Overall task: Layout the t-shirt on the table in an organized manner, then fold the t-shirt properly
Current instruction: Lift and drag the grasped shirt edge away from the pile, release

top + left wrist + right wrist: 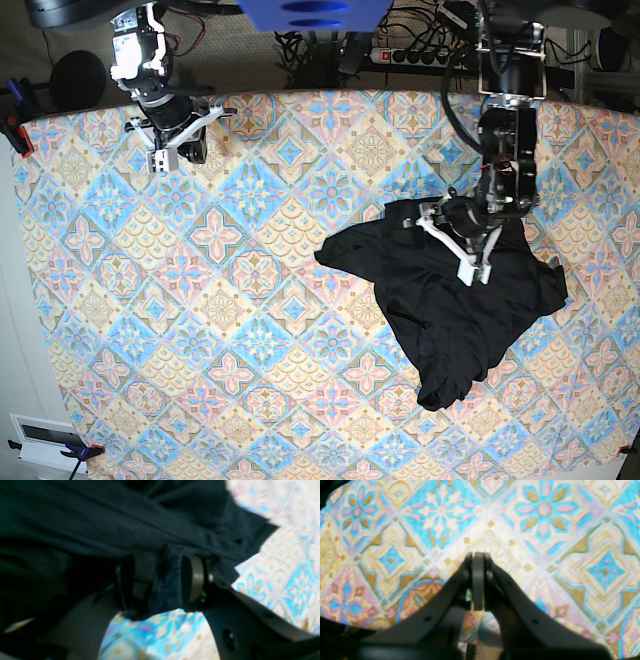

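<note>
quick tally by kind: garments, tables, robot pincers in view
garments: 1, the black t-shirt
tables: 1, the table in tile-patterned cloth
pincers: 2, left pincer and right pincer
total: 4

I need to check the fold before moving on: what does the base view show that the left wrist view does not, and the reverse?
Only the base view shows the whole t-shirt, a crumpled, unfolded heap on the table, and the right gripper parked far off near the back edge. Only the left wrist view shows the left gripper close up: its fingers stand apart with the black fabric below them. Both show the left gripper at the t-shirt's upper part and the patterned table around it.
</note>
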Robot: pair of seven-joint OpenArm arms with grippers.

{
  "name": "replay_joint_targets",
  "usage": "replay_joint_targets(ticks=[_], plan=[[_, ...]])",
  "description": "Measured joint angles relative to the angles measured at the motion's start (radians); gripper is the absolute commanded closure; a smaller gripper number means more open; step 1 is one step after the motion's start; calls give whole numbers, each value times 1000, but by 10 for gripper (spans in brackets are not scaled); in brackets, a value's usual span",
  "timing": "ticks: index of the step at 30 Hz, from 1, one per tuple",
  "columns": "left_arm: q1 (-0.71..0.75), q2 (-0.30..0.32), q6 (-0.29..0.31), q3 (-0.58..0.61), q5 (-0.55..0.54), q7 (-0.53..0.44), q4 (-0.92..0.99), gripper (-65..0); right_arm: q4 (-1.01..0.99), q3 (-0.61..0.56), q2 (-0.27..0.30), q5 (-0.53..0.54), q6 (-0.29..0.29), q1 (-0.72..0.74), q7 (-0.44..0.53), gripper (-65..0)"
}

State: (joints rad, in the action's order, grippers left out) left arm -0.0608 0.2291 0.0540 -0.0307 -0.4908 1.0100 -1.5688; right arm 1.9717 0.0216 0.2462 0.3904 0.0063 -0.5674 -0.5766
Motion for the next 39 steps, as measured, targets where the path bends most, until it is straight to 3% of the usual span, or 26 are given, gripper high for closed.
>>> replay_joint_targets(ticks=[5,7,9,10,15,18,24,27,29,35,39], plan=[[-46,-40,-1,73,68,-6,66,-267,0,0,1,0,0,0,-2,-1],[-62,-35,-1,124,70,-6,78,-180,0,0,0,0,1,0,0,-1],[-82,-40,2,150,68,-5,81,-29,0,0,-2,2,1,0,-1,-1],[-98,-43,2,153,70,-10,82,0,0,0,-2,2,1,0,0,-1],[-172,-56,-1,149,65,-38,73,0,-2,0,0,3,1,30,-3,-1],[-179,-59,-3,121,65,20,-12,0,-2,0,0,3,1,39,3,-1],[-170,-57,7,-153,48,125,-360,0,-12,-8,3,2,-1,102,-4,-1],[-136,-32,14,-305,-65,173,-453,0,-26,-58,0,3,1,161,2,-2],[-126,-1,14,-428,-128,175,-450,0,-27,-97,0,3,3,190,0,-12],[-43,86,6,-829,-153,158,-409,0,-41,-211,-3,3,1,252,6,-79],[1,122,10,-976,-171,161,-339,0,-63,-272,4,3,0,288,-6,-85]])
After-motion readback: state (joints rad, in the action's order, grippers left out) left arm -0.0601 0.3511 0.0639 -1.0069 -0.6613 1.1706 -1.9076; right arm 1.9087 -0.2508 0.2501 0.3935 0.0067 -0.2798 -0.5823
